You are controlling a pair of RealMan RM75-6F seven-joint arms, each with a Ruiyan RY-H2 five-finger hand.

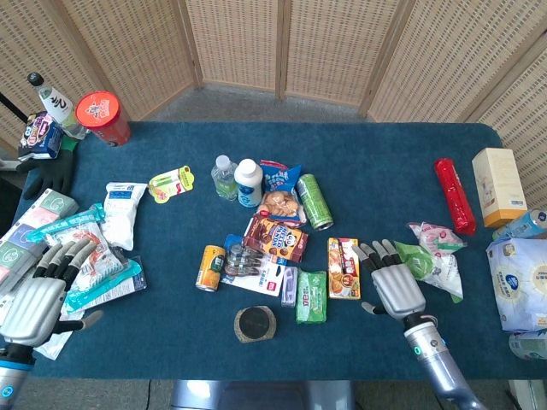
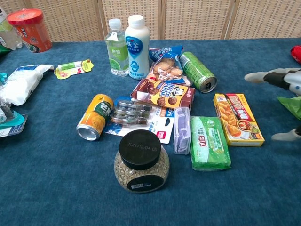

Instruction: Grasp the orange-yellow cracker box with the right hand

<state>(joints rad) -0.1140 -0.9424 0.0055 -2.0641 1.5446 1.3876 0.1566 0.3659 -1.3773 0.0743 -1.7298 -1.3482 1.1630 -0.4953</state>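
The orange-yellow cracker box [image 1: 344, 267] lies flat near the table's middle, between a green packet [image 1: 311, 295] and my right hand; the chest view shows the cracker box [image 2: 237, 118] too. My right hand [image 1: 393, 284] hovers just right of the box, fingers spread and empty. Only its fingertips [image 2: 275, 77] enter the chest view at the right edge. My left hand [image 1: 38, 301] is open over the snack packets at the left edge, holding nothing.
A glass jar with a black lid [image 1: 255, 324] stands in front of the cluster of cans, bottles and packets. A green bag [image 1: 427, 261] lies right of my right hand. A red tube [image 1: 454, 195] and a tan carton [image 1: 497, 186] sit far right.
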